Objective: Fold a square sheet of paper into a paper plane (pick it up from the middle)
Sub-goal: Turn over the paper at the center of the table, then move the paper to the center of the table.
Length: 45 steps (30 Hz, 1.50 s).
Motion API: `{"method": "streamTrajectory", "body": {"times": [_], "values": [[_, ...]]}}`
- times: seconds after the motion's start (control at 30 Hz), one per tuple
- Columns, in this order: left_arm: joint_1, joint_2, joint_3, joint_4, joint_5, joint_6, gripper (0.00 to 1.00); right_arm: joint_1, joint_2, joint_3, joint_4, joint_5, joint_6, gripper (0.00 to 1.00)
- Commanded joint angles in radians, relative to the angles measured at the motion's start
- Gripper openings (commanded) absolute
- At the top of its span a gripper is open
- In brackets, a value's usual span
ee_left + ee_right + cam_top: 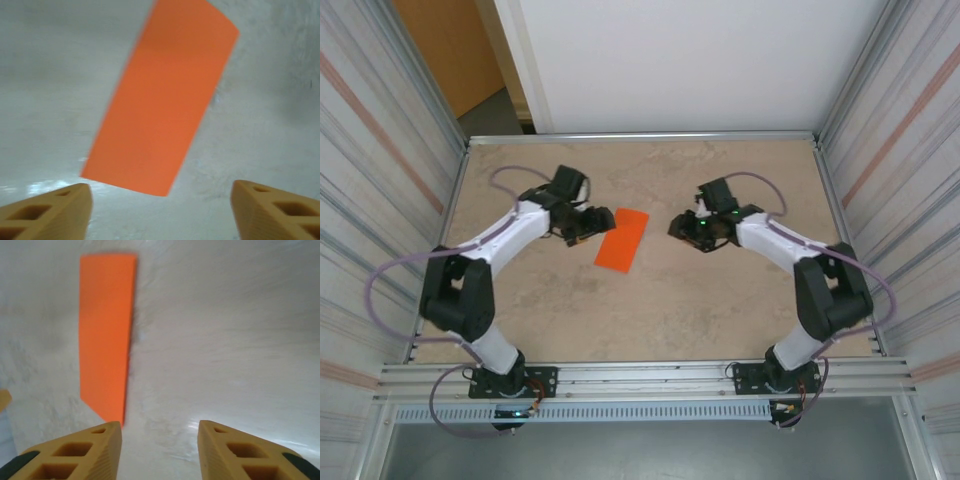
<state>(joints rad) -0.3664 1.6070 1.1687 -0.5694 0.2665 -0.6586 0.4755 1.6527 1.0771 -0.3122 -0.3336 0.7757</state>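
The orange sheet of paper (622,240) lies flat on the table as a long narrow rectangle, roughly twice as long as it is wide. My left gripper (582,228) hovers just left of it, open. In the left wrist view the paper (160,100) stretches away from the left gripper (161,189), its near corner level with the fingertips and nothing between them. My right gripper (678,228) is a short way to the paper's right, apart from it. In the right wrist view the paper (106,335) sits ahead and left of the open right gripper (159,425).
The beige marbled table (650,310) is fenced by a metal rail at the back (640,137) and striped side walls (390,150). Both arm bases stand on the near rail (640,378). Bare tabletop spreads in front of the paper.
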Motion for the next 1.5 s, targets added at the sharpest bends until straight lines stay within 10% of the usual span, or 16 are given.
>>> {"method": "streamTrajectory", "body": {"times": [0.0, 0.67, 1.07, 1.47], "values": [[0.064, -0.104, -0.144, 0.142, 0.066, -0.087, 0.87, 0.088, 0.109, 0.117, -0.016, 0.019, -0.022, 0.4], [0.149, -0.106, -0.196, 0.165, 0.165, -0.069, 0.99, 0.235, 0.545, 0.493, -0.251, -0.007, -0.166, 0.35], [0.116, -0.058, -0.241, 0.223, 0.333, -0.045, 0.99, 0.105, 0.233, 0.05, -0.127, -0.162, -0.294, 0.38], [-0.034, 0.033, -0.218, 0.282, 0.397, -0.116, 0.92, 0.0, 0.014, -0.114, 0.099, -0.133, 0.091, 0.37]]}}
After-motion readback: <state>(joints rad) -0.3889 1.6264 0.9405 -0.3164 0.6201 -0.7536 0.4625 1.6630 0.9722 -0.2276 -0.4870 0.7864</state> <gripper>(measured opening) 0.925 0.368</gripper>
